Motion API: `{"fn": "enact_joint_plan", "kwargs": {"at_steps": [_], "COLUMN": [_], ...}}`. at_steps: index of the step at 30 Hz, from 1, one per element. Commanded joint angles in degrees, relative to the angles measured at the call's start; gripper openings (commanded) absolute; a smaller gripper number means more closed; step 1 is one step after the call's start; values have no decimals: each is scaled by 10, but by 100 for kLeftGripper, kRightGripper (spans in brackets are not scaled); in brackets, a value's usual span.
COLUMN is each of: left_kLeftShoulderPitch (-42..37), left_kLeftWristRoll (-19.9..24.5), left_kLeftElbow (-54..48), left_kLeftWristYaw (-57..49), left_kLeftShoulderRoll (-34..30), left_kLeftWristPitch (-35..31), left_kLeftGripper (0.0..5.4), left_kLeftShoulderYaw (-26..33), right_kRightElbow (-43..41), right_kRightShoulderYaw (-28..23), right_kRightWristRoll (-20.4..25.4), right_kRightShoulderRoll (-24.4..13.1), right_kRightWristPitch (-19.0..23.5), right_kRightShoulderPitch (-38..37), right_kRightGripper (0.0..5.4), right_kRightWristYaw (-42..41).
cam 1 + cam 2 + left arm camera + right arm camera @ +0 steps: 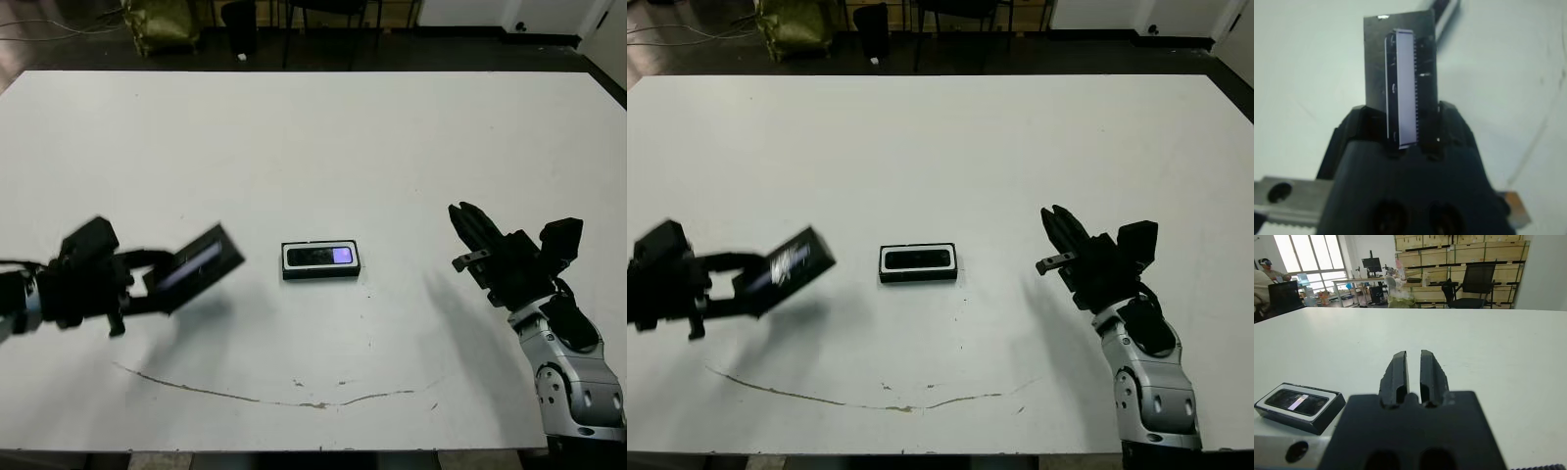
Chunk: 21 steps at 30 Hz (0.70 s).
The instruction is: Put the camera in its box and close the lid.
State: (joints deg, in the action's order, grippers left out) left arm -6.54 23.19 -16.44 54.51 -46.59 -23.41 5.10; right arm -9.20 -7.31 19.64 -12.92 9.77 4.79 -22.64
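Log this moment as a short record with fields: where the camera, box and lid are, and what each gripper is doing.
camera: lying in the box, screen up
box: mid-table, uncovered
lid: held tilted above the table, to the robot's left of the box
left gripper: shut on the lid
right gripper: holds nothing, fingers together, to the right of the box
table: white, scuffed near the front edge

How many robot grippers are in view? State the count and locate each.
2. The left gripper is over the table's left side, holding the lid. The right gripper is off to the right, holding nothing.
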Motion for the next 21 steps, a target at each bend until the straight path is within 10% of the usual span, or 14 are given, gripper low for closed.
{"fn": "enact_joint_plan", "kwargs": {"at_steps": [1, 21], "left_kLeftShoulderPitch": [-43, -256], "left_kLeftWristRoll": [-7, -166], "left_kLeftElbow": [20, 259], "left_kLeftWristYaw": [2, 66], "left_kLeftShoulderRoll": [25, 112], "left_kLeftWristPitch": [13, 136], "left_kLeftGripper": [194, 194], "left_kLeftShoulderYaw": [-29, -207], "right_kRightElbow": [-7, -31], "right_kRightShoulderYaw": [3, 9], "right_kRightWristRoll": [-7, -6], "right_kRightShoulderRoll": [-1, 6], "right_kRightWristPitch": [11, 14], "right_kRightShoulderPitch": [-4, -23], "right_kRightGripper": [0, 0], "right_kRightWristYaw": [11, 31]}}
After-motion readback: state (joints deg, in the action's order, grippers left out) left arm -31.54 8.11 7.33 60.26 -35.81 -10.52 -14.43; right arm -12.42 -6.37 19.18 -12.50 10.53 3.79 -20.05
